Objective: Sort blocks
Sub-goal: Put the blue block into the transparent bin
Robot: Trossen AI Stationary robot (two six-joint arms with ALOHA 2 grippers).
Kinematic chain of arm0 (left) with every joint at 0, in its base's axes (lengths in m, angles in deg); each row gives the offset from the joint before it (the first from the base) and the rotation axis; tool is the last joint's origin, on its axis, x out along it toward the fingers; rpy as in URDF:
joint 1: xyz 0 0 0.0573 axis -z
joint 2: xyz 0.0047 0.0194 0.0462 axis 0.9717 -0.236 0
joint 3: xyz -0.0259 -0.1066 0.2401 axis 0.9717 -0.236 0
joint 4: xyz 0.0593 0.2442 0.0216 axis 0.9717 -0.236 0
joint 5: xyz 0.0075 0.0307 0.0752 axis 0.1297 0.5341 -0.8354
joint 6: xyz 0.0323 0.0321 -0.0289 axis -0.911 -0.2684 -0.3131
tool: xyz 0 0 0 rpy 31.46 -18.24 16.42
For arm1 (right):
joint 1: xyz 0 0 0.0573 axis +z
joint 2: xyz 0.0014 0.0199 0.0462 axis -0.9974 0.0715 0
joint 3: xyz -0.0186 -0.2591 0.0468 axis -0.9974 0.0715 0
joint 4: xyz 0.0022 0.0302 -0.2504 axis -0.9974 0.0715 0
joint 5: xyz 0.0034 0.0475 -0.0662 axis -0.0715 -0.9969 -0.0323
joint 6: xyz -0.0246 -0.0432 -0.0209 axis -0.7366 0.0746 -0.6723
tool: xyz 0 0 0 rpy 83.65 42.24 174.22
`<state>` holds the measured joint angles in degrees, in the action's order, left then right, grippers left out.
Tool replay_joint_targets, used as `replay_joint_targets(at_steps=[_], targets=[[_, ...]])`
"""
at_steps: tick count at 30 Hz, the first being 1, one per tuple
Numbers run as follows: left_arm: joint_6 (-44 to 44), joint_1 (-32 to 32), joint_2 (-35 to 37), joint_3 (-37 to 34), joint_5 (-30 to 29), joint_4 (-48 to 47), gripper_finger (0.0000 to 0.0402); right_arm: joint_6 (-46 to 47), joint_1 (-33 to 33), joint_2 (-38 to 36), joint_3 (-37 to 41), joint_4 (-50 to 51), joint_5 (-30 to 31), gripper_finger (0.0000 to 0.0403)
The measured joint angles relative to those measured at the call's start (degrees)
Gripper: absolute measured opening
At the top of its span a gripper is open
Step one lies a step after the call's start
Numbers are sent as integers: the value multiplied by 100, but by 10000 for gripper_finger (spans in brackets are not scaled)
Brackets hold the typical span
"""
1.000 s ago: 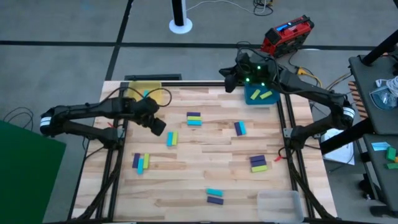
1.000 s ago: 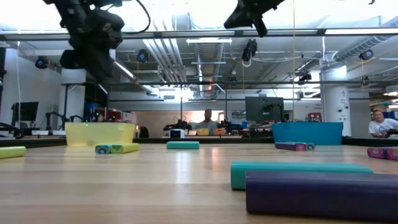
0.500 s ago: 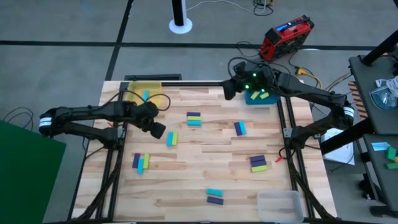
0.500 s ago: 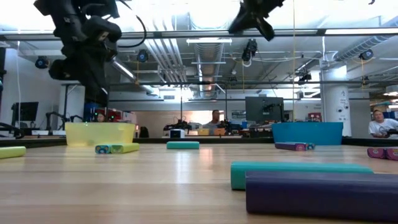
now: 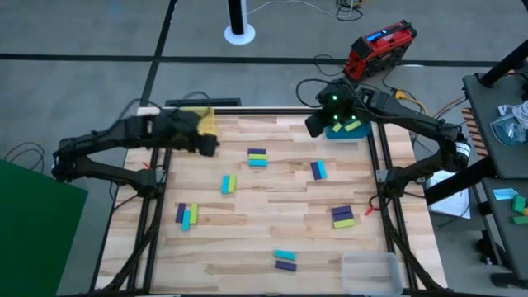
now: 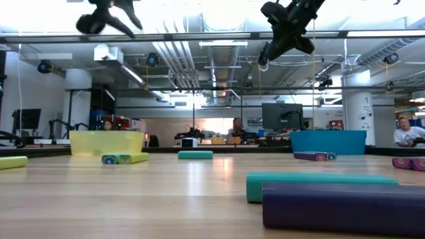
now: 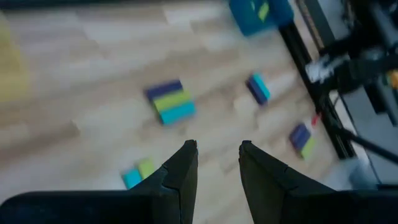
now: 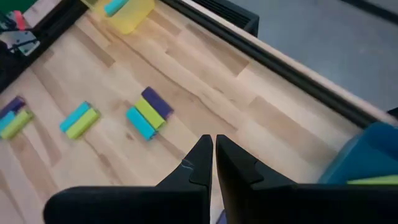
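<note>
Left gripper [image 5: 206, 147] empty, fingers slightly parted, beside yellow tray [image 5: 200, 122], right gripper [image 5: 316, 125] closed, empty, blocks [image 5: 257, 157] between them

Red device [image 5: 380, 45]; clear tray [image 5: 371, 271].

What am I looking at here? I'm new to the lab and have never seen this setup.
Two dark robot arms work at a wooden table. One picture looks straight down, one looks level across the tabletop, and two come from cameras on the wrists. The left hand hangs over the table near the yellow tray, fingers slightly apart and holding nothing. The right hand is raised beside the blue tray, fingers shut and empty. Small cyan, yellow-green and purple blocks lie scattered in little groups; a few already sit in the trays. A clear tray waits at the near corner.
</note>
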<state>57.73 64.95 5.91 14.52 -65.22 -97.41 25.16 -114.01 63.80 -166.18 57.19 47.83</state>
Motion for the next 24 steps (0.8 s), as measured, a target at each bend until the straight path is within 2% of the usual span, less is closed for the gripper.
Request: replay_joint_targets(at_steps=[4, 8, 18, 24], targets=[[15, 27, -1, 629, -97, -801, 97, -223, -46, 0, 0, -12, 2, 12], [-385, 299, -1, 897, 358, -1083, 97, -397, -71, 0, 0, -27, 4, 12], [-834, 1031, -279, 648, 472, -1066, 97, -584, -67, 0, 4, 179, -62, 12], [-1504, 1071, -771, 606, 440, -879, 97, -637, 57, -70, 9, 850, -776, 12]])
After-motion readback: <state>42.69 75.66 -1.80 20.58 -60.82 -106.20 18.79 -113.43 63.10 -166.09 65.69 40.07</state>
